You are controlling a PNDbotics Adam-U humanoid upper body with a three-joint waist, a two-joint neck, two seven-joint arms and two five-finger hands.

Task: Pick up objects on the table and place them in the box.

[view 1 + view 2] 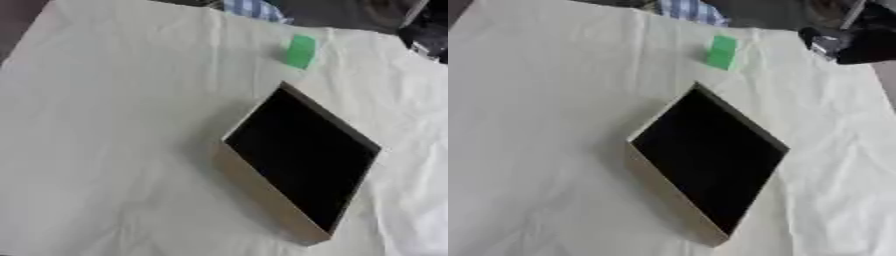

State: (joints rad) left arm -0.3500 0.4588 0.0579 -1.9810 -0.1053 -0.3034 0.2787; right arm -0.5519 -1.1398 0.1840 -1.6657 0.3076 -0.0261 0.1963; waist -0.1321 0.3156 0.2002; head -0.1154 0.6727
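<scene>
The green block (pixel 722 52) — likely light and rigid, best pinched across its flat sides — lies left of the right robot hand (pixel 859 44), whose finger state I cannot tell, well beyond the box (pixel 671 192).

A pale cloth (pixel 544 125) covers the desk, creased and lying askew. A box (pixel 708 165) sits near the middle, its inside black, its near wall (pixel 671 200) tan. Beyond it, apart from it, a green block (pixel 722 52) rests on the cloth. The right hand (pixel 859 42), black with silver, shows at the upper right corner, above the cloth's edge.
</scene>
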